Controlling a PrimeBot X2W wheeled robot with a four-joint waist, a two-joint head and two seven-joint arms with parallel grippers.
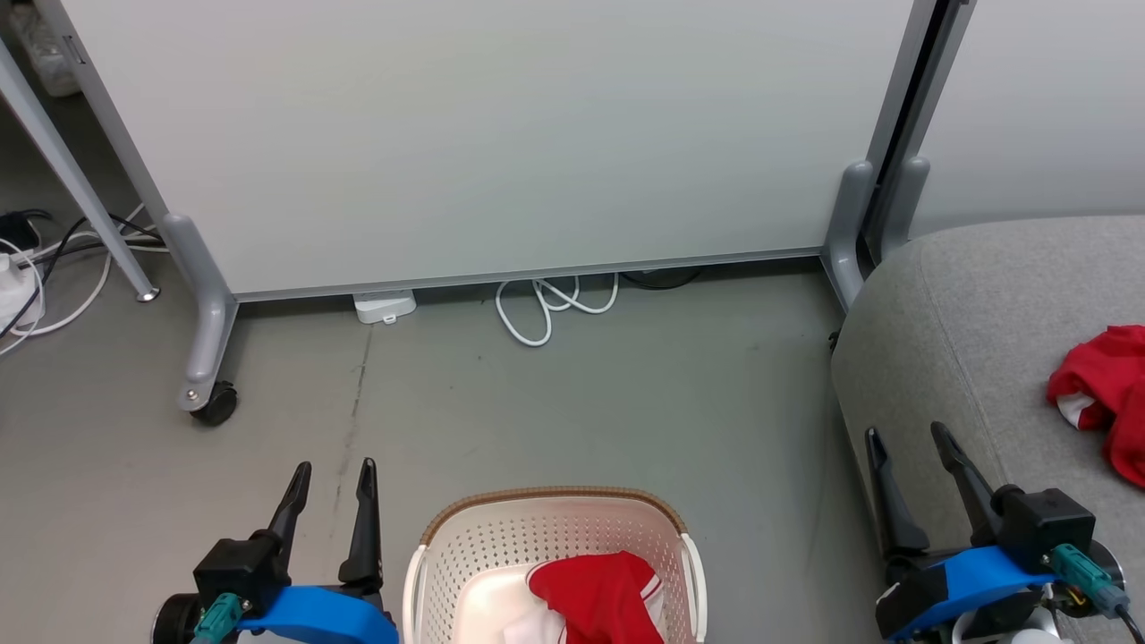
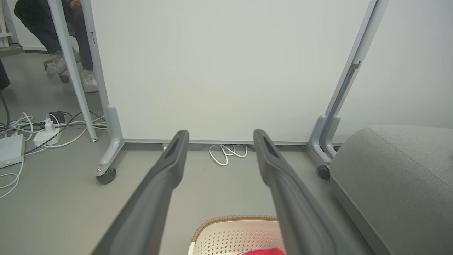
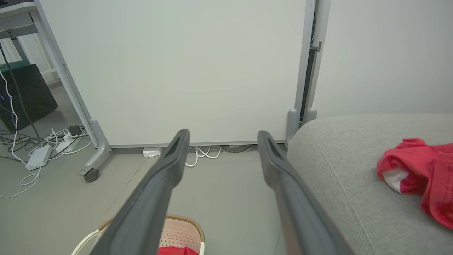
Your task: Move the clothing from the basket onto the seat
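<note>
Left gripper and right gripper are held empty, fingers spread wide. One red garment is left inside the basket, toward its right wall; a raised fold should be pinched and lifted clear of the rim. Beyond, a second red garment is laid on the seat, well in from its rounded edge.

Even bright light, soft shadows, sharp

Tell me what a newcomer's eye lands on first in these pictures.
Bright red draws the eye: a crumpled garment on the grey seat at right, and a second garment in the cream basket at bottom centre. The left end effector and right end effector stand either side of the basket, both open and empty.
</note>
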